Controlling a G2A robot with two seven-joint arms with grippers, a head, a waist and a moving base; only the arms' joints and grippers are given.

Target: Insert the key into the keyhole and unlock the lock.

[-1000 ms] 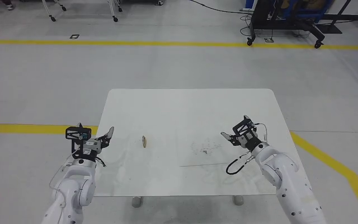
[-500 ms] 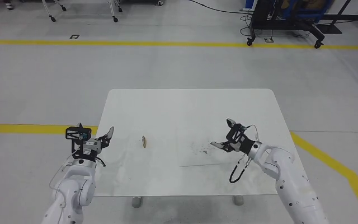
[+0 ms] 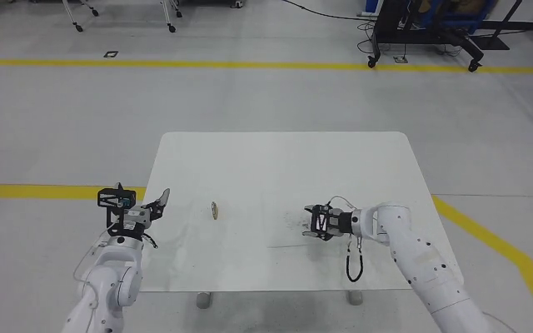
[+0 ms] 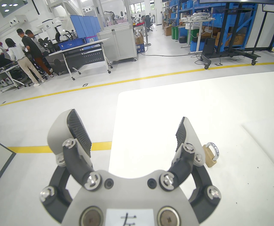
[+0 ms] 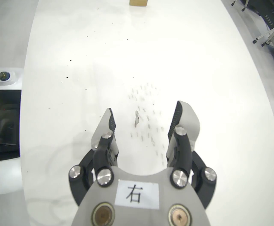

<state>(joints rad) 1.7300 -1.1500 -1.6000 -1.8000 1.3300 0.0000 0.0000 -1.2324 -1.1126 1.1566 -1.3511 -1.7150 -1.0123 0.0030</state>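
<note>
- Top view: you have a white table (image 3: 275, 158) with a small brass padlock (image 3: 214, 210) lying on its left half, apart from both arms.
- Top view: your left gripper (image 3: 160, 204) sits at the table's left edge, about level with the padlock and near it, without touching it. Its fingers are spread and hold nothing.
- Top view: your right gripper (image 3: 308, 225) is low over the table's right half and points toward the padlock's side. A black cable (image 3: 354, 265) loops down from its wrist toward the near edge.
- Left wrist view: your left gripper (image 4: 128, 116) is released, with its ribbed pads wide apart and nothing between them. One finger hangs over the floor and the other over the table (image 4: 171, 107).
- Left wrist view: the padlock (image 4: 210, 155), a brass body with a silver shackle, lies on the table just beyond the finger that is over the table. It is untouched.
- Right wrist view: your right gripper (image 5: 144, 108) is closing, jaws still apart and empty.
- Right wrist view: the key (image 5: 137, 118) lies flat on the table (image 5: 192, 64) between the two fingers and touches neither. It sits in a patch of small grey scuff marks (image 5: 147, 94).
- Right wrist view: the padlock (image 5: 138, 2) lies far across the table, well apart from the key.
</note>
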